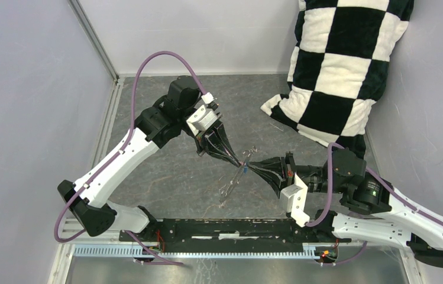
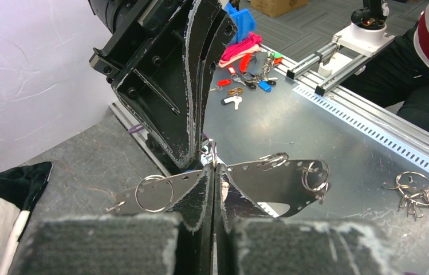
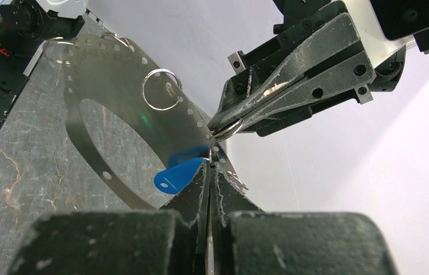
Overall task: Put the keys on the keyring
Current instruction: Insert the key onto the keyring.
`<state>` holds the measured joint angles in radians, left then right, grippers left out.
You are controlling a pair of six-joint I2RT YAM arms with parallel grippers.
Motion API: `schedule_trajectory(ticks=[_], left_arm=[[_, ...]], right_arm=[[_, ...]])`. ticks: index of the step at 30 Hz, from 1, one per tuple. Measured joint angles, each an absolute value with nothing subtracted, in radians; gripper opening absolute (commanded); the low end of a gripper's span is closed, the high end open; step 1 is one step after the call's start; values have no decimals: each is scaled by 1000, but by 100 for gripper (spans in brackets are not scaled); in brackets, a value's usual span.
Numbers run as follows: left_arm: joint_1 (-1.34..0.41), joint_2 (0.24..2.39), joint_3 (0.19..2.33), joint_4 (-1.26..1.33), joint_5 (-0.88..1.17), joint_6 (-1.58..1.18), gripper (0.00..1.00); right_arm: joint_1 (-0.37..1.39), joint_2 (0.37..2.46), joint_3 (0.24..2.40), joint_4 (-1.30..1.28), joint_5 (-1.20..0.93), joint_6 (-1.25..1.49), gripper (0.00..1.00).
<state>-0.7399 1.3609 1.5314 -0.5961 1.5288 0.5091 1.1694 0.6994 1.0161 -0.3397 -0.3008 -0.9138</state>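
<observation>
Key (image 3: 178, 175): one, with a bright blue head. The head sticks out at 9 o'clock from the right gripper's tips and the blade is hidden between the fingers. It is held in the air over the middle of the table.
Keyring (image 3: 109, 69): one large flat grey metal hoop, pierced with small holes along its band. It is off the table, with its edge at the point where the two grippers meet. In the top view it shows edge-on, hanging toward 7 o'clock from that point.
Split rings (image 2: 153, 193): four counted in the left wrist view. Three are threaded through the hoop's holes and one sits at the pinch.
Left gripper (image 3: 222, 127): closed, its tips pinching one split ring at the hoop's edge. It reaches in from 10 o'clock in the top view.
Right gripper (image 3: 211, 166): closed on the key. It comes in from 3 o'clock, with its tips just beside the left gripper's tips.
Table (image 1: 171, 183): one, grey and marbled.
Pillow (image 1: 337, 71): one, black-and-white checked, at 1 o'clock in the top view.
Loose keys (image 2: 246, 74): one coloured heap on a metal bench, at 12 o'clock in the left wrist view.
Ring bunch (image 2: 415, 192): one, on the same bench at 4 o'clock.
</observation>
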Motion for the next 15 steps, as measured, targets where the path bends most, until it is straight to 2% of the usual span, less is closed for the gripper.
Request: schedule_trajectory(ticks=[15], left_arm=[[-740, 1354, 1511, -572, 1529, 500, 2]], right_arm=[[1170, 707, 1017, -345, -307, -910, 1]])
